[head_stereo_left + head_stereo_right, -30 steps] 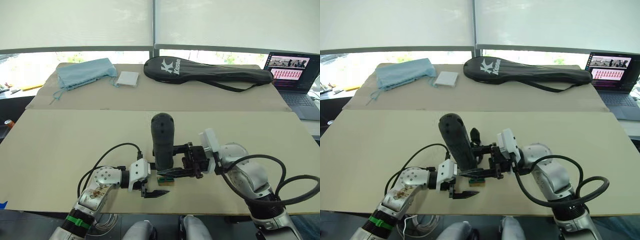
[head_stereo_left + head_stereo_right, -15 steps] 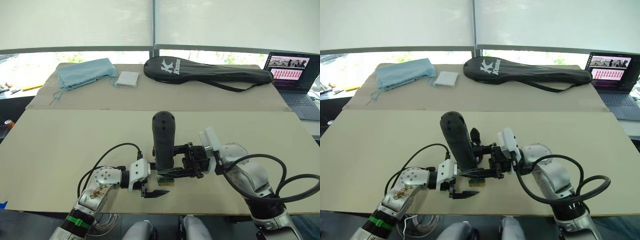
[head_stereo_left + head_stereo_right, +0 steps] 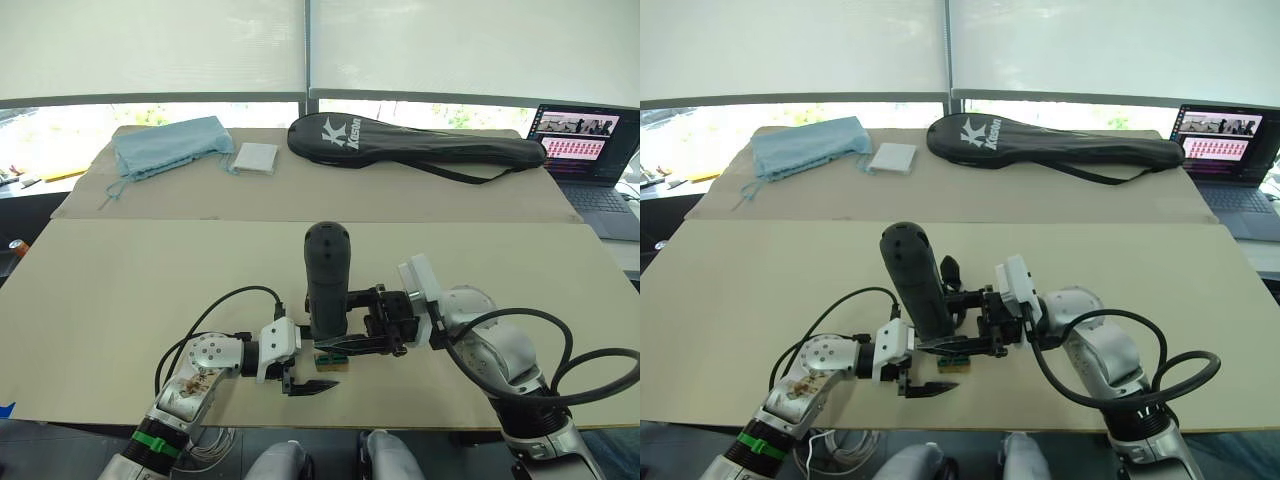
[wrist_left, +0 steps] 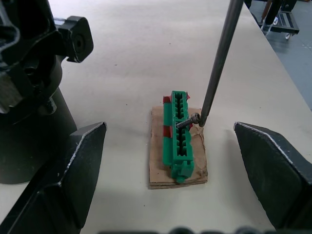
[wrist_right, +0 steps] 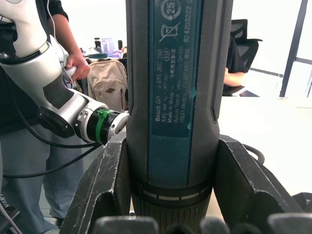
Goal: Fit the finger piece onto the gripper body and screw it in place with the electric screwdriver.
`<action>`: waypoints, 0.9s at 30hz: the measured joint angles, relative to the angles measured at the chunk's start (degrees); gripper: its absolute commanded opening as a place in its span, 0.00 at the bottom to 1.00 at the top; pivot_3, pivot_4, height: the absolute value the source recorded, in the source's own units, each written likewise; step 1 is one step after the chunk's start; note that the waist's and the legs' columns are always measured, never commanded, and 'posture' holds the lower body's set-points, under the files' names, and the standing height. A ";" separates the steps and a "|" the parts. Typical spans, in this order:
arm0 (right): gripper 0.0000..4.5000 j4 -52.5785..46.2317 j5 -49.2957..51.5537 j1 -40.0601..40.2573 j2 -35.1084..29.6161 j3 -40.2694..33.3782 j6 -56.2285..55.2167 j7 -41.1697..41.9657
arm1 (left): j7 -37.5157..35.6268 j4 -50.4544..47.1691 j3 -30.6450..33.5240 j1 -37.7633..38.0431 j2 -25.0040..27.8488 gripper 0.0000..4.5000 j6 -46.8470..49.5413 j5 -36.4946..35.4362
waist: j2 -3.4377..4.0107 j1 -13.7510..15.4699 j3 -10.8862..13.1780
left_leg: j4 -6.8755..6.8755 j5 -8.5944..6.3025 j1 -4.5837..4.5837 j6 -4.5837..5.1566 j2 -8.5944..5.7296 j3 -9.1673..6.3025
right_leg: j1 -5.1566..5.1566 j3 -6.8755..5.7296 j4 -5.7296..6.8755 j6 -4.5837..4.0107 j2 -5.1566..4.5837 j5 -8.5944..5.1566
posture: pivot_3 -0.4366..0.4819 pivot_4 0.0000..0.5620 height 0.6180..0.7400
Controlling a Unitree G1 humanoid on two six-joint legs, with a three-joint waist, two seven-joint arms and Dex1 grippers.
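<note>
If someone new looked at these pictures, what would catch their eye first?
Likely the electric screwdriver, held upright mid-table in the right gripper, its thin bit touching a screw on a green holder. The open left gripper sits just beside it. Behind, a long black racket bag crosses the far table.

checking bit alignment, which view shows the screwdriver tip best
The left wrist view: the metal bit of the electric screwdriver meets a screw on the green holder. Eye views show its upright body; the right wrist view its labelled barrel.
</note>
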 measured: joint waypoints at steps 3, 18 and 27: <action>0.43 0.15 -0.06 -0.01 0.07 -0.01 -0.08 -0.08 | 0.00 -0.03 0.00 0.00 -0.02 0.98 0.00 0.00 | 0.00 0.00 0.00 | 0.00 0.00 0.00 0.00 0.00 0.00 | 0.00 0.00 0.00 0.00 0.00 0.00 | 0.48 0.27 1.00; 0.43 1.13 -0.99 -0.08 1.09 -0.20 -1.49 -0.43 | 0.06 0.20 0.01 -0.04 -0.24 0.98 -0.05 0.00 | 0.02 0.05 -0.02 | 0.00 0.00 0.00 0.00 0.00 0.00 | 0.01 -0.01 0.00 0.00 0.00 0.00 | 0.48 0.27 1.00; 0.43 1.20 -0.92 -0.08 0.43 -0.20 -1.26 -0.11 | 0.09 0.47 0.01 -0.13 -0.39 0.98 -0.18 0.00 | 0.05 0.11 -0.03 | 0.01 0.00 0.01 0.00 0.00 0.00 | 0.02 0.00 0.00 0.00 -0.01 0.00 | 0.48 0.27 1.00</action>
